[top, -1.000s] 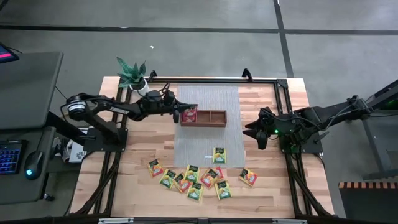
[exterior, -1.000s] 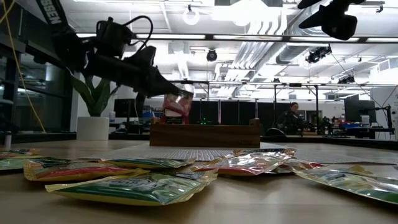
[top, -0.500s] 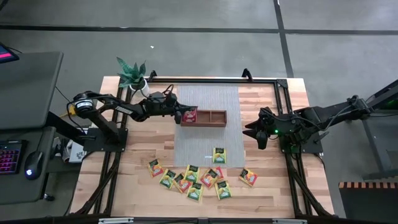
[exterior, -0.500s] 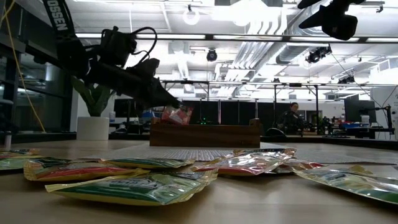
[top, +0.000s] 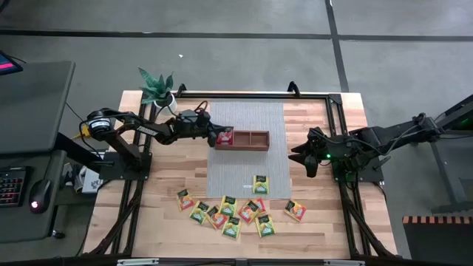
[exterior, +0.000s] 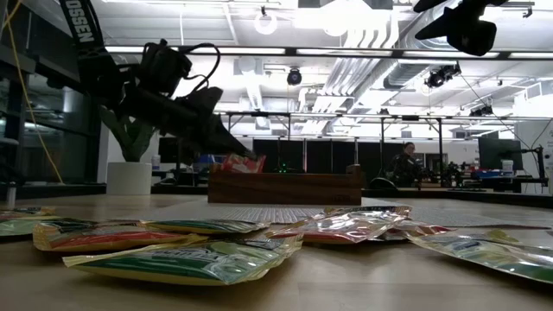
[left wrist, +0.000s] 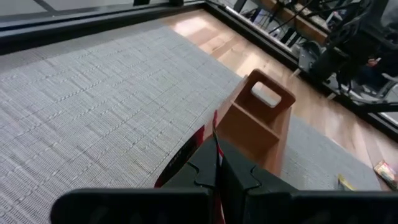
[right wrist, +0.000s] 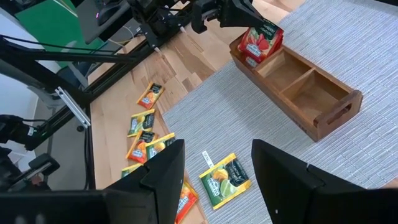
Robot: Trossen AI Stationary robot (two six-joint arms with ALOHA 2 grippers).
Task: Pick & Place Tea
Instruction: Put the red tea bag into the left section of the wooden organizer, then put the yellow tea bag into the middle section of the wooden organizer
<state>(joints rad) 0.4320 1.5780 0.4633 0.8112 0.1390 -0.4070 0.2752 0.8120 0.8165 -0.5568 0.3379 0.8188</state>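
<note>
1. Nearest the front edge of the table (top: 310,236), the loose tea packets (top: 233,212) lie scattered in a cluster. In the low view they overlap so much that they cannot be counted one by one, and the outermost are cut off at both sides of the picture.
2. A single yellow-green packet (top: 260,184) lies apart from the cluster on the grey mat (top: 247,118), between the cluster and the wooden tray (top: 242,139).
3. The right gripper (top: 301,154) hangs above the table's right side, well apart from the tray, fingers partly open with nothing between them. The low view shows only its underside at the top edge. It has not moved over the last second.
4. The left gripper (top: 219,136) reaches to the tray's left end compartment, jaws pinched shut on a red packet (right wrist: 260,36). In the left wrist view the dark fingers (left wrist: 242,180) hide nearly all of the packet; only a thin red edge shows.
5. A second ago that red packet was held higher, clear above the tray's rim in the low view. Now it is partly in the left compartment, much of it still standing above the wall. Whether it touches the compartment floor cannot be told.
6. The tray's other two compartments look bare in the right wrist view.
7. Farthest back, a potted plant (top: 157,87) stands at the table's left rear corner.
</note>
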